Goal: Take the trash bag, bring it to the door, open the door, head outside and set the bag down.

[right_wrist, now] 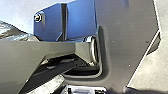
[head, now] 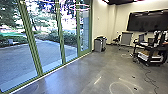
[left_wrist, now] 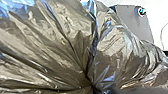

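The trash bag fans out from the left gripper, whose fingers are clamped on its gathered folds. The right gripper's state I cannot tell. Well apart from the left fingers stand green-framed glass panels and a grey bin.

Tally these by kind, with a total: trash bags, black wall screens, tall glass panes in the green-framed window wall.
Shiny grey-brown plastic trash bag: 1
Wide black rectangular wall screen: 1
Tall clear glass panes in green frames: 4
Total: 6
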You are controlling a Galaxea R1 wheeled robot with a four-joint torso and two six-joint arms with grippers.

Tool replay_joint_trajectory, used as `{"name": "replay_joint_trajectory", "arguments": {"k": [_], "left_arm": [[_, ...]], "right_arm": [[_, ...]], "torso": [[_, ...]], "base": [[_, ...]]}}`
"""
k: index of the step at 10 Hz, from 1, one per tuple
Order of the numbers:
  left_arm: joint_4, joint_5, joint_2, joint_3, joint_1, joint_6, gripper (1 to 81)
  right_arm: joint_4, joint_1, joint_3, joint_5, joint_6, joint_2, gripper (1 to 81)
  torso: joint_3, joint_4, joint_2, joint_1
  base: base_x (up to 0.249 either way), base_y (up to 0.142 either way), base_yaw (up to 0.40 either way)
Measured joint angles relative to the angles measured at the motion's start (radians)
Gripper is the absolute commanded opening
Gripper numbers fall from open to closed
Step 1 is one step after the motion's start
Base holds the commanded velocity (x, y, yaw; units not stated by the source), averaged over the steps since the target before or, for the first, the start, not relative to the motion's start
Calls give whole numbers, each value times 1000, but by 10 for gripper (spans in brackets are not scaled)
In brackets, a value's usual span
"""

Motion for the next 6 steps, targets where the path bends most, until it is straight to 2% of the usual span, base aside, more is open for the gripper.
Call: {"name": "replay_joint_trajectory", "arguments": {"k": [6], "left_arm": [[0,0,-1,0,-1,0,10]], "right_arm": [[0,1,0,-1,0,1,811]], "torso": [[0,0,0,0]], "base": [[157,0,0]]}}
